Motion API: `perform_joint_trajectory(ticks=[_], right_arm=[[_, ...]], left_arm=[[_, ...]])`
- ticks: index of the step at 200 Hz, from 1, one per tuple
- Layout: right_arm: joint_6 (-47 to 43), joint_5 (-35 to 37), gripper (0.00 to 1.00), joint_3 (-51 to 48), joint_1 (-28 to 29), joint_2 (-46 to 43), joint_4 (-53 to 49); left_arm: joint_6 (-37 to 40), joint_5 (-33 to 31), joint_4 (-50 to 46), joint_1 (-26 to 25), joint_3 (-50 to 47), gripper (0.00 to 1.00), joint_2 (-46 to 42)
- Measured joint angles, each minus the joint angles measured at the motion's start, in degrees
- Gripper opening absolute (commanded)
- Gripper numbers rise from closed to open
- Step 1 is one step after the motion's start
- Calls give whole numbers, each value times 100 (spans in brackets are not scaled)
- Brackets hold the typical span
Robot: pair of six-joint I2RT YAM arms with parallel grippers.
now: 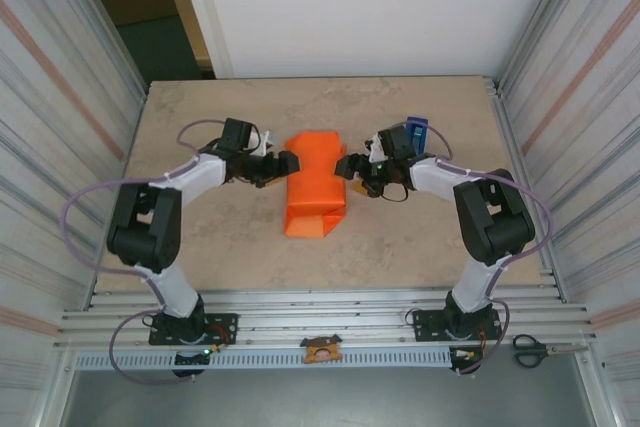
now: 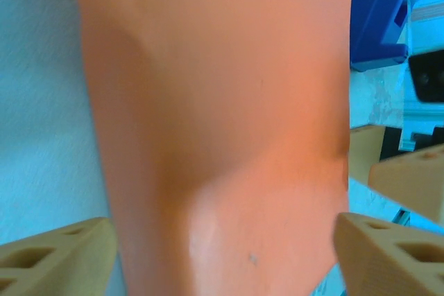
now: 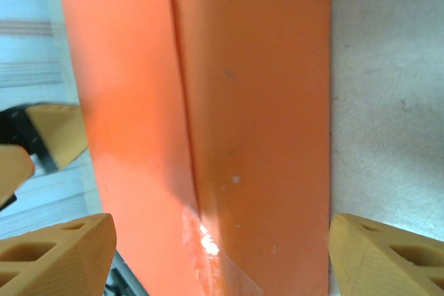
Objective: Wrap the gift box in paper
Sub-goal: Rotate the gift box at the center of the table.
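**Overhead view.** The paper lies folded into a long, block-shaped parcel at the middle of the table, its long axis running from near to far. The left gripper meets the parcel's left edge towards the far end. The right gripper meets the right edge directly opposite. A blue tape dispenser stands just behind the right gripper, apart from the parcel. A pair of scissors rests on the rail at the near right corner.

**Wrist views.** On each arm the jaws stand wide apart, and the paper spans the gap between them. The left arm's fingers and the right arm's fingers sit at the paper's two edges. It is unclear whether they press on the paper or merely flank it. On the right wrist, a lengthwise seam marks where one layer overlaps another.
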Motion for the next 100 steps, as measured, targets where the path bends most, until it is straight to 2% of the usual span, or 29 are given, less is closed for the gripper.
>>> perform_joint_trajectory(ticks=[19, 61, 100], right_arm=[[-184, 232, 81, 271, 118, 9, -323], [-444, 391, 82, 802, 306, 289, -780], [-577, 505, 82, 988, 363, 599, -1150]], left_arm=[[-63, -101, 59, 118, -575, 45, -610], [-188, -186, 212, 435, -1473, 32, -1259], [-354, -103, 328, 435, -2039, 28, -1281]])
